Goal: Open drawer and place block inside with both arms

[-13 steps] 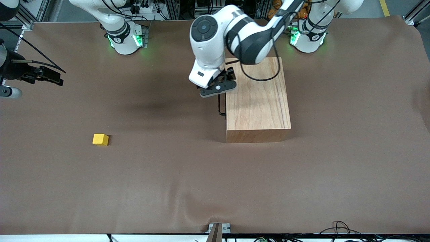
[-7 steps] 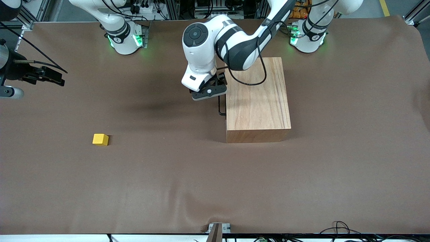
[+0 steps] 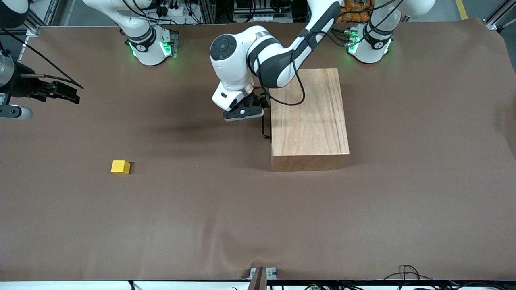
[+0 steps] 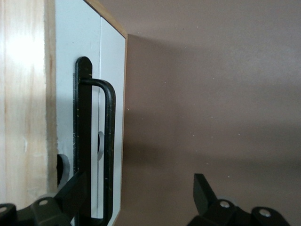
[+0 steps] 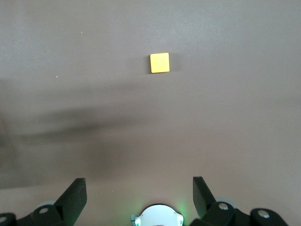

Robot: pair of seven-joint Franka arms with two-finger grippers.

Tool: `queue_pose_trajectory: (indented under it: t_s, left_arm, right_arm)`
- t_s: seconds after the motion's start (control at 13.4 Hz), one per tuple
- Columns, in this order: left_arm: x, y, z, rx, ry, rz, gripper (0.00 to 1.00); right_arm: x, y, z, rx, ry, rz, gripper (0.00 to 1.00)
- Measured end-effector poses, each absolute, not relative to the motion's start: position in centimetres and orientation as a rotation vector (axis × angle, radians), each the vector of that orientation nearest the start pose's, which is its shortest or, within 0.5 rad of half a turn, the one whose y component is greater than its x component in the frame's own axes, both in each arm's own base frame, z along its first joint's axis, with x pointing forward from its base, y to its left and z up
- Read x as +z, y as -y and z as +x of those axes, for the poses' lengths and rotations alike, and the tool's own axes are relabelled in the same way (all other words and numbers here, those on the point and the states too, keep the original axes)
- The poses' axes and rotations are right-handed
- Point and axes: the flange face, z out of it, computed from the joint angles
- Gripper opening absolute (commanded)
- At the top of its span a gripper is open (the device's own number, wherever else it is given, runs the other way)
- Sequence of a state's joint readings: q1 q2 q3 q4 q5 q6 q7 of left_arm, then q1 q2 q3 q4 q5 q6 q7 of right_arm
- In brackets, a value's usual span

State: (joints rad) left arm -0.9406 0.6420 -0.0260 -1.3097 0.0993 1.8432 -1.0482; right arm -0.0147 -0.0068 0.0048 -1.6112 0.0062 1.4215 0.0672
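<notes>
The wooden box (image 3: 308, 119) stands toward the left arm's end of the table, with the drawer shut in it. In the left wrist view the drawer's white front panel (image 4: 113, 84) sits flush, and its black wire handle (image 4: 109, 141) also shows in the front view (image 3: 264, 128). My left gripper (image 3: 245, 112) is above the handle in front of the drawer and open (image 4: 138, 195). The handle bar lies below and between its fingers, close to one finger (image 4: 75, 190). The yellow block (image 3: 120, 167) lies alone toward the right arm's end. My right gripper (image 3: 68, 94) waits open, high over that end, and its wrist view shows the block (image 5: 159, 62) well ahead.
A brown cloth (image 3: 225, 209) covers the table, with wrinkles near the front edge. A metal clamp (image 3: 262, 274) sits at the middle of the front edge. The arms' green-lit bases (image 3: 151, 46) (image 3: 369, 44) stand along the back edge.
My left gripper has come off the box's top edge, moved toward the right arm's end and lowered in front of the drawer above the handle. The right gripper, block and box have barely moved.
</notes>
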Motion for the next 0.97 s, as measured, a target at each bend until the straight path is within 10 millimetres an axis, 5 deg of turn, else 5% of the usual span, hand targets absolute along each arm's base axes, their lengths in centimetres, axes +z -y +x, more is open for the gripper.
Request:
queue_pose_trajectory:
  t_s: [0.45, 0.97]
  left_arm:
    - [32.6, 58.3, 42.0, 0.021, -0.013, -2.968, 1.00]
    - [31.6, 58.4, 41.8, 0.032, -0.023, -2.957, 1.00]
  right_arm:
    - [59.8, -0.2, 53.6, 0.267, -0.101, -3.128, 1.00]
    - [59.7, -0.6, 53.7, 0.264, -0.090, -3.129, 1.00]
